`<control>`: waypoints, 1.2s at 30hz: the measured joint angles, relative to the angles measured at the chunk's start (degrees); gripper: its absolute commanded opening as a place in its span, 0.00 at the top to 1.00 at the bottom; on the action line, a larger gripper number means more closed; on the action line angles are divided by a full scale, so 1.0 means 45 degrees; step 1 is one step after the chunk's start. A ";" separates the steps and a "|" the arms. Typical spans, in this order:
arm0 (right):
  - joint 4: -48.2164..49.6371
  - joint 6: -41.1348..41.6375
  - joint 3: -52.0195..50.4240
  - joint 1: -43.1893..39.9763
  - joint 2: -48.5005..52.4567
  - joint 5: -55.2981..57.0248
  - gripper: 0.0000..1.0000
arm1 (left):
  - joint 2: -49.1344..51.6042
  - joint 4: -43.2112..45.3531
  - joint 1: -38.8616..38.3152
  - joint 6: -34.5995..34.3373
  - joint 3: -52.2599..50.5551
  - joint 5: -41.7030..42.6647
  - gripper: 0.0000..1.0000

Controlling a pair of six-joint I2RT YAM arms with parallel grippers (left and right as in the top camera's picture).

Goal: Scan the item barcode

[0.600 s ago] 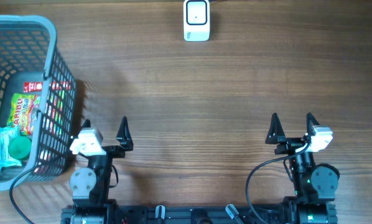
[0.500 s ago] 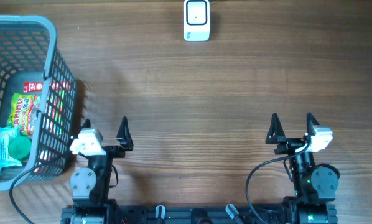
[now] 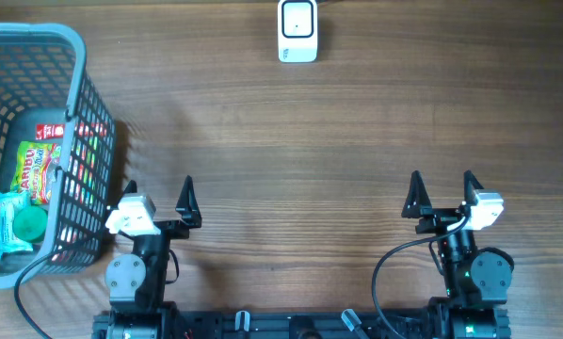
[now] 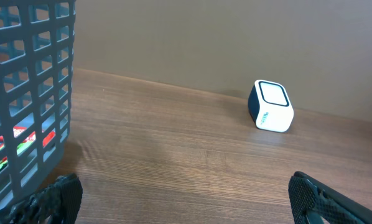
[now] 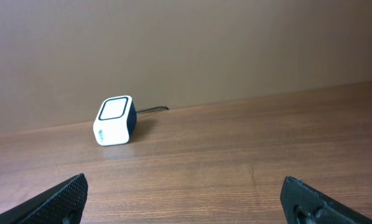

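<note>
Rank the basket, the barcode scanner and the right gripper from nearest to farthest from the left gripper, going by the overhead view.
From the left gripper:
1. Basket, close beside it on its left.
2. Barcode scanner, at the table's far edge, near the middle.
3. Right gripper, across the table at the near right.

Green sweets bag (image 3: 35, 171) in the basket (image 3: 37, 38) shows "ARIBO" along its top edge. The small teal mark on the scanner (image 4: 272, 106) is too tiny to read.
</note>
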 measured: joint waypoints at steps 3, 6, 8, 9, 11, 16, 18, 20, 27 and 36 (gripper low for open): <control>0.0000 0.0000 0.0000 0.0000 -0.0005 0.0000 0.00 | 0.0000 0.0000 0.0000 0.0000 0.0000 0.0000 0.00; 0.0000 0.0000 0.0000 0.0000 -0.0005 0.0000 0.00 | 0.0000 0.0000 0.0000 0.0000 0.0000 0.0000 0.00; 0.0000 0.0000 0.0000 0.0000 -0.0005 -0.0005 0.00 | 0.0000 0.0000 0.0000 0.0000 0.0000 -0.0005 0.00; 0.0000 0.0000 0.0000 0.0000 0.0000 -0.0005 0.00 | 0.0000 0.0000 0.0000 0.0000 0.0000 0.0000 0.00; 0.0005 0.0000 0.0000 0.0000 0.0000 -0.0005 0.00 | 0.0000 0.0000 0.0000 0.0000 0.0000 0.0000 0.00; 0.0005 0.0000 0.0000 0.0000 0.0000 -0.0005 0.00 | 0.0000 0.0005 0.0000 0.0000 0.0000 -0.0005 0.00; 0.0000 0.0000 0.0000 0.0000 -0.0005 -0.0005 0.00 | 0.0000 0.0005 0.0000 0.0000 0.0000 0.0000 0.00; 0.0000 0.0000 0.0000 0.0000 0.0000 -0.0005 0.00 | 0.0000 0.0121 0.0000 -0.0005 0.0000 0.0000 0.00; 0.0005 0.0000 0.0000 0.0000 0.0000 0.0000 0.00 | 0.0000 0.0189 0.0000 -0.0447 0.0102 0.1763 0.00; 0.0005 0.0000 0.0000 0.0000 0.0000 0.0000 0.00 | 0.1938 -0.1914 0.0000 -0.0447 0.4493 0.3677 0.00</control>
